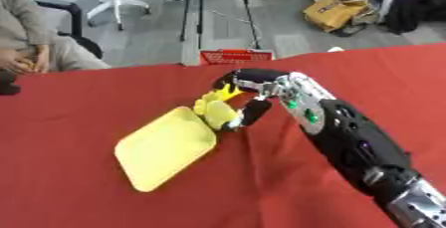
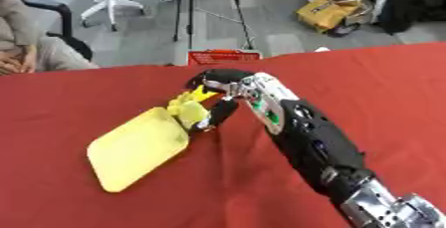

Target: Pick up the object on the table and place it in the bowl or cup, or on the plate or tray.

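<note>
A yellow tray (image 1: 161,147) lies askew on the red tablecloth, left of centre. My right hand (image 1: 253,85) reaches in from the lower right, its fingers and thumb curled round a small yellow object (image 1: 218,108) held at the tray's upper right corner. The object is lumpy and partly hidden by the fingers; I cannot tell whether it touches the tray. My left hand just shows at the left edge of the left eye's view.
The red cloth (image 1: 69,182) covers the whole table. A red and white box (image 1: 237,55) sits at the table's far edge. A person sits beyond the far left edge. Office chairs and a yellow bag stand on the floor behind.
</note>
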Motion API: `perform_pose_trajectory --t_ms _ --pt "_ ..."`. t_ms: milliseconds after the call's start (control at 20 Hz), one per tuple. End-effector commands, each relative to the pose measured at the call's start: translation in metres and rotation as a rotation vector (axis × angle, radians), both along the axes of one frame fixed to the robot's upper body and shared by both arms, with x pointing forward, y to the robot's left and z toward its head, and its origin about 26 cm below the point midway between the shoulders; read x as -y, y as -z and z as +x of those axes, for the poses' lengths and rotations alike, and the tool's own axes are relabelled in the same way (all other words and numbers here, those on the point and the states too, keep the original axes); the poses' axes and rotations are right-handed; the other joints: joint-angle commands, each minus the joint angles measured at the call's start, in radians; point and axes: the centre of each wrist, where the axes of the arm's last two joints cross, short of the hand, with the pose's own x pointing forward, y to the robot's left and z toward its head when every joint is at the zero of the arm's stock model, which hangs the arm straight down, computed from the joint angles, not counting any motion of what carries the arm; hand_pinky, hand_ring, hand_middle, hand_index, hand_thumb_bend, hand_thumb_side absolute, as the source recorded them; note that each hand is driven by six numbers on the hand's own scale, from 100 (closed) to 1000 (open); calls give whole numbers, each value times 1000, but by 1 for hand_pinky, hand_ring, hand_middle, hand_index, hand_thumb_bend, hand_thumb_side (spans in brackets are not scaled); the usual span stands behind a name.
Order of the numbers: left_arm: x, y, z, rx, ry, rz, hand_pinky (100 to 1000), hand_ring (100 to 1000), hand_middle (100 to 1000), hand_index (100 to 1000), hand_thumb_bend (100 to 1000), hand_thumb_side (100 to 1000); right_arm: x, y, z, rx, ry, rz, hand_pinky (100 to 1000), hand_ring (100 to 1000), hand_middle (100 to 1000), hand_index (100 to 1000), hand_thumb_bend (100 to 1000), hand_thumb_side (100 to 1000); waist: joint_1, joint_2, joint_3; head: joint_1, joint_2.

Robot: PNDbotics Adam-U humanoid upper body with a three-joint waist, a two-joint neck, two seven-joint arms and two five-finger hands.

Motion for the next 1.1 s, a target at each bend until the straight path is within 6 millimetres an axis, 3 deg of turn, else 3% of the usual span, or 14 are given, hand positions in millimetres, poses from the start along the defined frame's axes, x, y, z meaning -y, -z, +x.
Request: perform_pose_trajectory --t_ms 50,1100 --pt "-4 -8 -2 30 -10 12 613 627 723 806 784 829 2 -10 2 25 5 -21 840 809 860 959 656 401 12 -11 2 0 2" --pt "-4 -7 -2 27 -10 5 613 626 722 805 788 831 4 25 5 -26 23 -75 816 782 840 939 643 379 23 -4 4 -2 4"
